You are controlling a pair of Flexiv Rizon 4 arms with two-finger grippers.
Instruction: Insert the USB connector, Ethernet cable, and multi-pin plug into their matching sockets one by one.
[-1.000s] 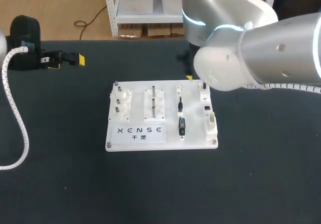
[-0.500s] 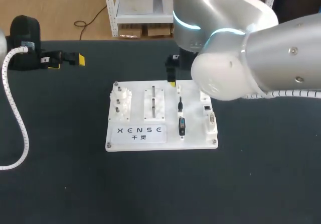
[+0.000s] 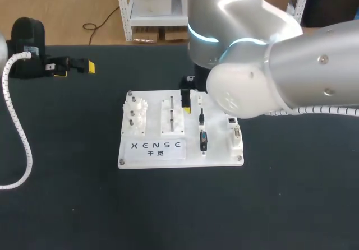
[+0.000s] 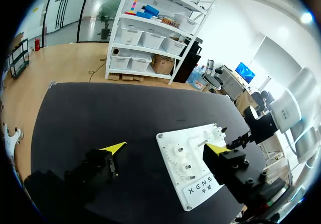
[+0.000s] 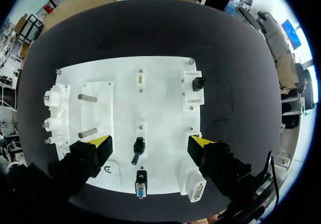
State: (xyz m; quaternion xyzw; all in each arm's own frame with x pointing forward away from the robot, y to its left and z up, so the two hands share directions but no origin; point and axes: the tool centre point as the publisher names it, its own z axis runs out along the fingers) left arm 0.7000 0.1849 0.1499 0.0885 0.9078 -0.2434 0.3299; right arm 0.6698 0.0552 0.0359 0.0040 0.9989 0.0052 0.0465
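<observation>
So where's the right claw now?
Right wrist view: the right claw hangs open over the white board, fingers either side of the small black plug.

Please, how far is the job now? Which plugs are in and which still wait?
Not done yet: one black plug sits in the far socket block, and the holder beside it is empty. In hand: nothing; the open right tool hangs over the small black connector. Left: that connector and the multi-pin plug, both in their holders. The left tool is off the board, open.
</observation>
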